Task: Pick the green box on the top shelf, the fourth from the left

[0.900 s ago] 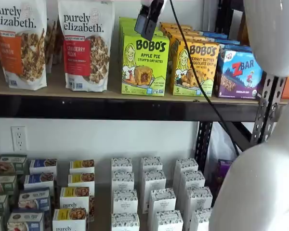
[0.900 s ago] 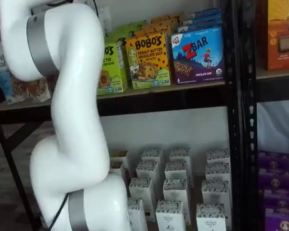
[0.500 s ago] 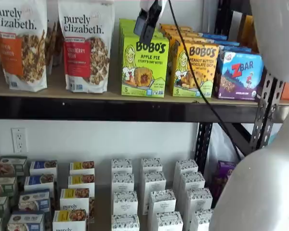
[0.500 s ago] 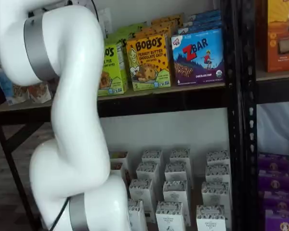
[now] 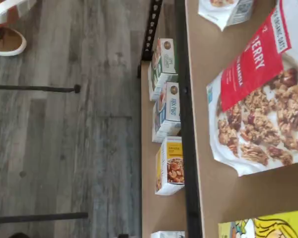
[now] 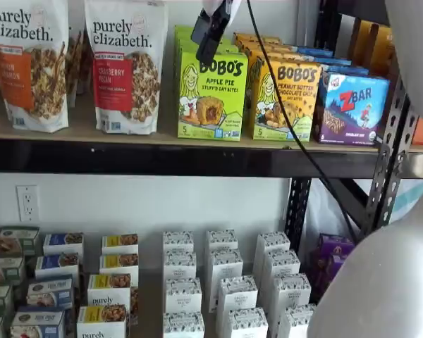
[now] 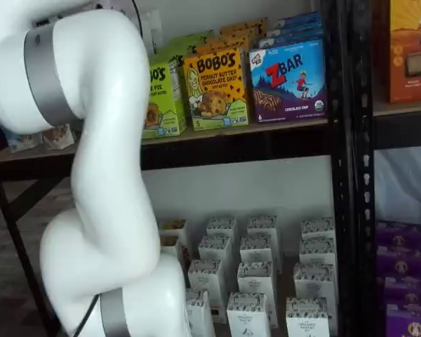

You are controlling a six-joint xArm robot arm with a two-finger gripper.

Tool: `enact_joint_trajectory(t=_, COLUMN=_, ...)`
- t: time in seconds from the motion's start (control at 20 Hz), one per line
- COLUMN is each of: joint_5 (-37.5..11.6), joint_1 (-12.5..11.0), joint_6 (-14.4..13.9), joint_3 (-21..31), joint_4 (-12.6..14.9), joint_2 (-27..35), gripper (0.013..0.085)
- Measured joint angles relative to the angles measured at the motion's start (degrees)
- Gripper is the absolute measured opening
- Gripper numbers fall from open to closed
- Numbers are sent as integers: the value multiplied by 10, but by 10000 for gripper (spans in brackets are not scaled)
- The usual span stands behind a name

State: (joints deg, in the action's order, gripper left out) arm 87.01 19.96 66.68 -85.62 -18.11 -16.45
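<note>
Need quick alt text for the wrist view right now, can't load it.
Picture turned sideways: a red-labelled granola bag lies large on the tan top shelf, one corner of the green box just showing. Small cartons and wood floor lie below.

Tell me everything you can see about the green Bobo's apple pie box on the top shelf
The green box is a lime-green carton printed BOBO'S Apple Pie Stuff'd Oat Bites, with a cartoon girl and a filled oat bite. It stands upright at the front of the top shelf, like boxes behind it, beside the peanut butter box. The gripper overlaps its top edge; contact is unclear.
</note>
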Motion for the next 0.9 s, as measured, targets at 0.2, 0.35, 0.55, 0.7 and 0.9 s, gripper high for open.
enact_joint_trajectory(t=0.2, joint_5=-13, joint_1=1, joint_6=0, joint_3=6, joint_4=1, joint_2=-1, gripper=850)
enact_joint_trajectory(t=0.35, joint_5=-34, joint_1=-1, joint_6=3, joint_3=18, joint_4=-2, joint_2=-6, gripper=850)
enact_joint_trajectory(t=0.55, joint_5=-57, joint_1=-4, joint_6=7, joint_3=29, joint_4=-6, joint_2=-10, gripper=850)
enact_joint_trajectory(t=0.7, joint_5=-62, joint_1=-8, joint_6=11, joint_3=29, joint_4=-7, joint_2=-7, gripper=850)
enact_joint_trajectory(t=0.9, joint_5=-63, joint_1=-13, joint_6=17, joint_3=26, joint_4=-11, joint_2=-2, gripper=850)
